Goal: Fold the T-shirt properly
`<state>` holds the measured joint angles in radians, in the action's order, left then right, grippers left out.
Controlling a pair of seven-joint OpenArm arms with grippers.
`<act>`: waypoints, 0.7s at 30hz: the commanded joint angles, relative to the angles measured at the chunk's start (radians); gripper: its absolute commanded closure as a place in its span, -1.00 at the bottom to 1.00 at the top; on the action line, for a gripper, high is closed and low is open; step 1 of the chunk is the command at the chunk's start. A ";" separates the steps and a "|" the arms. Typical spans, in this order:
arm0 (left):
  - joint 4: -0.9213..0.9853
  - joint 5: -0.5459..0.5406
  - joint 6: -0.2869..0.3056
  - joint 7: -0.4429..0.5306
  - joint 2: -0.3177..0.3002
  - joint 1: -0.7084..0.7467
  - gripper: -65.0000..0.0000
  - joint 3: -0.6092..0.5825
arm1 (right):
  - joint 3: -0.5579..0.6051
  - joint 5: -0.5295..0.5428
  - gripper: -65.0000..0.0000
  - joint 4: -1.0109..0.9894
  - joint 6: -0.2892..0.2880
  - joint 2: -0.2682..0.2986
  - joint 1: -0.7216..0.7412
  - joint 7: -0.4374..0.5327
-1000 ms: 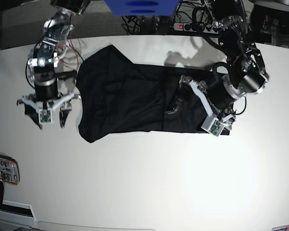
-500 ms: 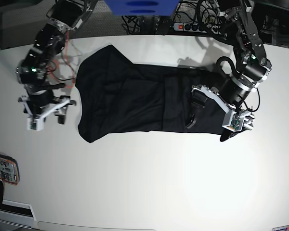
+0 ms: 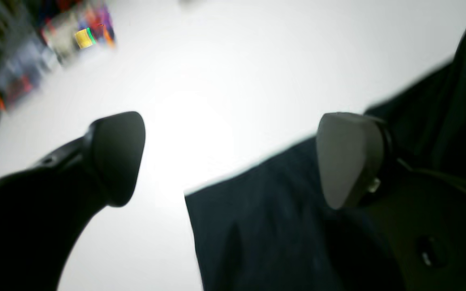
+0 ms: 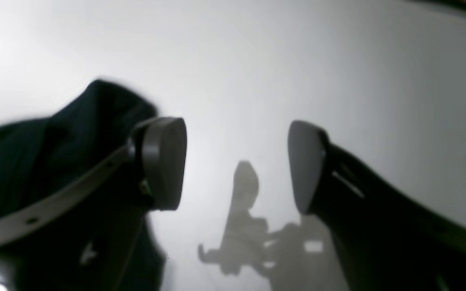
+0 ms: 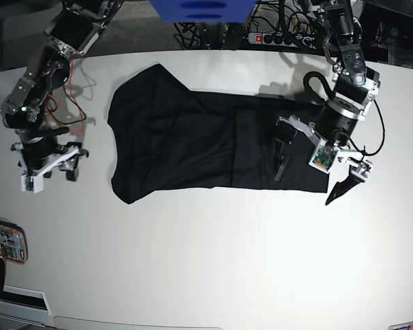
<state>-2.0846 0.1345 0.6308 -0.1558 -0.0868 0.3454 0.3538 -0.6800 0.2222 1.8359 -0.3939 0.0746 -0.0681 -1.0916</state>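
Nearest the base camera: a pale, smooth, matte table (image 5: 213,261), curved at its front edge, with a flat, colourfully printed object (image 5: 5,242) cut off at the left border. Mid-table: the T-shirt (image 5: 199,141), plain black, soft and matte, lying flat with its long axis running left to right across the table; broader, rounded end toward the view's left, straight-edged end toward the view's right. Faint creases across the cloth, a fold line near the middle; collar and sleeves hard to pick out in the dark fabric. Over the straight-edged end: the left gripper (image 5: 315,165), dark fingers spread wide, one above the cloth, the other off past the corner, nothing between them. Left wrist view blurred, showing grey rounded pads (image 3: 350,161) and a square cloth corner beneath. Well clear of the shirt's other end: the right gripper (image 5: 49,168), fingers apart and empty above bare table. Right wrist view soft, black cloth behind one finger. Farther back: a power strip (image 5: 275,38), tangled cables, a blue box (image 5: 201,9) cut off at the top.
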 commanded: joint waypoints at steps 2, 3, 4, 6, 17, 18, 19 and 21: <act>-0.014 -0.014 -0.007 0.114 -0.005 0.017 -0.99 0.000 | -0.004 0.006 -0.18 -0.018 0.006 0.014 -0.006 0.011; -0.014 -0.014 -0.007 0.150 -0.005 0.021 -0.99 -0.002 | -0.004 0.006 -0.18 -0.035 0.006 0.014 -0.006 0.011; -0.014 -0.014 -0.007 0.181 -0.005 0.021 -0.99 -0.003 | -0.004 0.007 -0.18 -0.054 0.006 0.014 -0.006 0.011; -0.012 -0.014 -0.007 0.227 -0.005 0.021 -0.99 -0.003 | -0.004 0.009 -0.18 -0.091 0.005 0.014 -0.009 0.009; -0.012 -0.014 -0.007 0.252 -0.003 0.047 -0.99 -0.002 | -0.005 0.122 -0.18 -0.236 -0.078 0.014 -0.008 -0.055; -0.012 -0.014 -0.007 0.252 -0.003 0.051 -0.99 0.001 | -0.005 0.122 -0.18 -0.245 -0.079 0.014 -0.008 -0.055; -0.012 -0.017 -0.007 0.252 -0.003 0.056 -0.99 0.001 | -0.004 0.122 -0.18 -0.256 -0.081 0.012 -0.008 -0.055; -0.014 -0.017 -0.007 0.255 -0.003 0.059 -0.99 0.001 | 0.009 0.122 -0.18 -0.264 -0.083 0.011 -0.008 -0.055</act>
<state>-2.0800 0.1352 0.6315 0.0681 -0.0864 0.4061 0.3523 -0.6731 0.3325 1.5608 -0.4717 0.0753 -0.0883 -1.1584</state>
